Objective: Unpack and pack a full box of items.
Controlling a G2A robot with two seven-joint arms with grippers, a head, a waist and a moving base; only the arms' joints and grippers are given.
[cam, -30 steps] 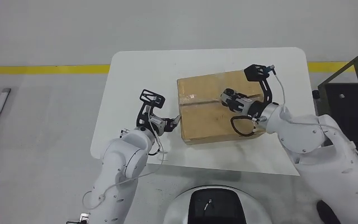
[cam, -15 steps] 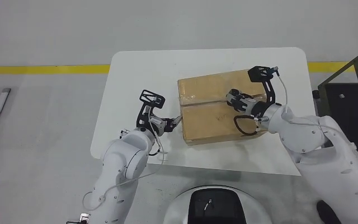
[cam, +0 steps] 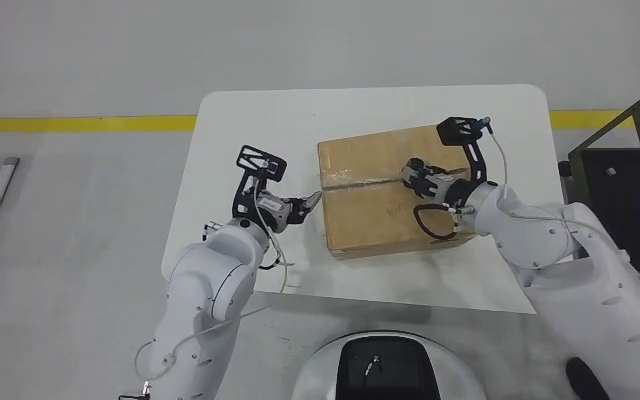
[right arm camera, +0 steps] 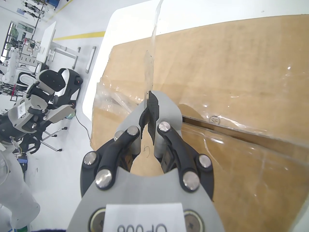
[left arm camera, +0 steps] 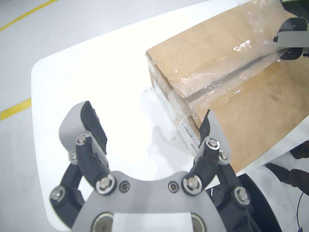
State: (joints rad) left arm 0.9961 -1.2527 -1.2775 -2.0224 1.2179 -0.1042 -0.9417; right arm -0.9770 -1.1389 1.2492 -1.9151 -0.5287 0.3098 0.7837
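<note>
A brown cardboard box [cam: 385,195] sealed with clear tape lies on the white table [cam: 250,130]. My right gripper [cam: 411,172] is over the box's middle seam, shut on a strip of clear tape [right arm camera: 151,71] that rises from the lid, partly peeled. The seam [right arm camera: 241,132] shows as a dark gap between the flaps. My left gripper [cam: 311,201] stands open at the box's left end [left arm camera: 169,102], one finger [left arm camera: 208,125] against the box's top edge, the other finger [left arm camera: 93,123] over bare table. The lifted tape [left arm camera: 262,18] and the right gripper [left arm camera: 289,40] appear far off in the left wrist view.
A dark green frame [cam: 605,165] stands just past the table's right edge. The table's left half and front strip are bare white surface. A yellow line [cam: 100,124] runs across the grey floor behind the table.
My left gripper has shifted a little toward the far side along the box's left end. The right gripper moved slightly right, then back left, still holding the tape.
</note>
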